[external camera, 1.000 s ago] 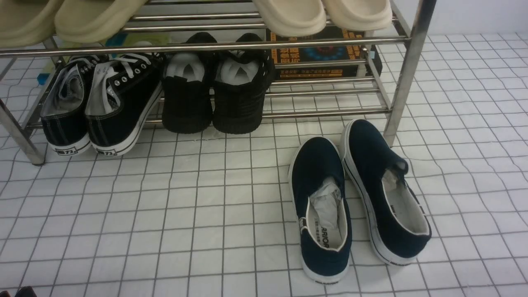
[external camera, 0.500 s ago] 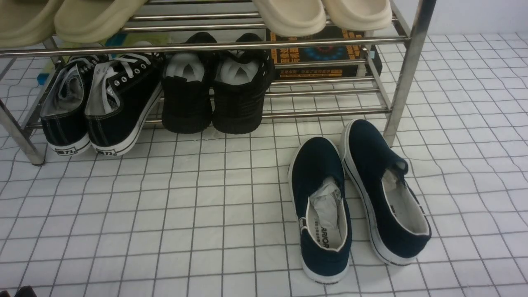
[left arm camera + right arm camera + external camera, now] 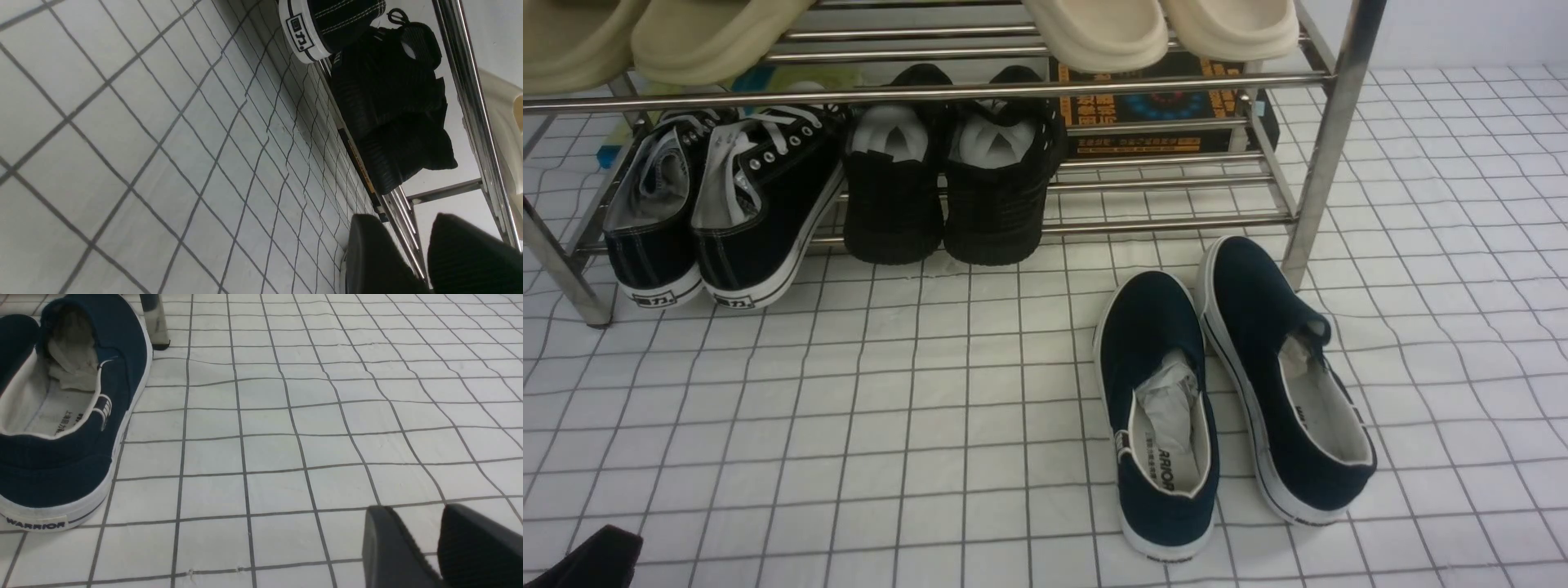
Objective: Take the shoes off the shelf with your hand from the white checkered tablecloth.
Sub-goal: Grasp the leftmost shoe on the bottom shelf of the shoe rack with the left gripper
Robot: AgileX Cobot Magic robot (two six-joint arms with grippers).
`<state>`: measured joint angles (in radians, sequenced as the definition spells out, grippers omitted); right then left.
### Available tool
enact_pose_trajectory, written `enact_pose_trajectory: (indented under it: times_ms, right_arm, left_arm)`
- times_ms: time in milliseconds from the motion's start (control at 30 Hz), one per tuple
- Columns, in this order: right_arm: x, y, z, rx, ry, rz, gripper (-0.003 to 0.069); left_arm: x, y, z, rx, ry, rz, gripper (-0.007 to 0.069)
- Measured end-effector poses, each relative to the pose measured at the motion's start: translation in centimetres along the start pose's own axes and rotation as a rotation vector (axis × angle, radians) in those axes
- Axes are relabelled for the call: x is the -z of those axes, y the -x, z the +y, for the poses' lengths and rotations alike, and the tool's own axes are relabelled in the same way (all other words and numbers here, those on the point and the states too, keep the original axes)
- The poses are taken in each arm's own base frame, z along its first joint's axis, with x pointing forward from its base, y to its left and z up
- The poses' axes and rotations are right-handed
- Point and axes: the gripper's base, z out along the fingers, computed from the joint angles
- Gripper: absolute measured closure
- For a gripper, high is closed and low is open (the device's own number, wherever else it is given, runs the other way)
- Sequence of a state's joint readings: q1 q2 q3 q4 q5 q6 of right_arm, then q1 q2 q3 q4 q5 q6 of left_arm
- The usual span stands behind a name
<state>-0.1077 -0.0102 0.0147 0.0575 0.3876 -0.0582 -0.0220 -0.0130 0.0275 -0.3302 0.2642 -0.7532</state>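
Black canvas shoes (image 3: 768, 212) with white laces and rubber soles rest on the shiny tube shelf (image 3: 1327, 147) at ten o'clock, above the wrinkled checkered tablecloth (image 3: 931, 408). At seven o'clock the left claw (image 3: 404, 222) is parted and empty, as is the right claw (image 3: 412, 516).

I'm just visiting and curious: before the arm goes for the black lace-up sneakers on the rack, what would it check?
1. Lace-up sneakers on the lower tier of the shelf, heels outward: ok.
2. Left gripper open, empty: ok.
3. Left gripper close to sneakers: not ok, far off.
4. Bare tablecloth before the shelf: ok.
5. Clearance under the upper bar: cannot tell.
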Motion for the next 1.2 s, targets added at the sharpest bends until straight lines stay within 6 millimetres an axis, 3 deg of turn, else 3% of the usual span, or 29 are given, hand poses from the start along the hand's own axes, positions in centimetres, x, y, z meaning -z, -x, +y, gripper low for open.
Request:
enact_pose_trajectory:
  times_ms: [133, 233, 333, 433, 500, 533, 567, 633, 700, 800, 900, 1000, 1067, 1100, 1200]
  right_arm:
    - [0.0, 0.0, 0.0, 0.0, 0.0, 0.0, 0.0447]
    - [0.0, 0.0, 0.0, 0.0, 0.0, 0.0, 0.0445]
    - [0.0, 0.0, 0.0, 0.0, 0.0, 0.0, 0.0438]
    - [0.0, 0.0, 0.0, 0.0, 0.0, 0.0, 0.0437]
    - [0.0, 0.0, 0.0, 0.0, 0.0, 0.0, 0.0433]
    - [0.0, 0.0, 0.0, 0.0, 0.0, 0.0, 0.0433]
    - [0.0, 0.0, 0.0, 0.0, 0.0, 0.0, 0.0432]
    - [0.0, 0.0, 0.0, 0.0, 0.0, 0.0, 0.0431]
    - [0.0, 0.0, 0.0, 0.0, 0.0, 0.0, 0.0431]
    - [0.0, 0.0, 0.0, 0.0, 0.0, 0.0, 0.0428]
    - [0.0, 0.0, 0.0, 0.0, 0.0, 0.0, 0.0428]
    - [0.0, 0.0, 0.0, 0.0, 0.0, 0.0, 0.0428]
    - [0.0, 0.0, 0.0, 0.0, 0.0, 0.0, 0.0428]
    - [0.0, 0.0, 0.0, 0.0, 0.0, 0.0, 0.0428]
    - [0.0, 0.0, 0.0, 0.0, 0.0, 0.0, 0.0428]
  left_arm:
    - [0.1, 0.1, -0.3, -0.039, -0.008, -0.001, 0.0408]
    - [0.7, 1.0, -1.9, -0.103, -0.045, -0.027, 0.0456]
    - [2.3, 3.6, -6.3, -0.311, -0.057, -0.087, 0.0588]
    - [2.5, 5.0, -8.2, -0.402, 0.068, -0.037, 0.0618]
    - [1.2, 6.5, -8.8, -0.495, 0.365, 0.104, 0.0623]
    - [1.0, 6.7, -9.0, -0.503, 0.374, 0.104, 0.0623]
    - [0.1, 7.5, -9.0, -0.559, 0.548, 0.187, 0.0623]
    - [-0.9, 8.2, -8.7, -0.626, 0.687, 0.248, 0.0623]
    - [-3.2, 9.5, -8.0, -0.762, 0.92, 0.331, 0.0623]
    - [-6.5, 10.8, -7.5, -0.856, 1.079, 0.372, 0.0616]
    - [-9.4, 11.3, -8.0, -0.85, 1.094, 0.397, 0.0612]
    - [-12.9, 12.3, -9.8, -0.817, 1.049, 0.423, 0.0611]
    - [-13.9, 13.1, -10.7, -0.798, 1.019, 0.422, 0.0611]
    - [-15.4, 14.2, -11.5, -0.732, 0.973, 0.437, 0.061]
    - [-16.7, 16.4, -12.2, -0.624, 0.905, 0.438, 0.061]
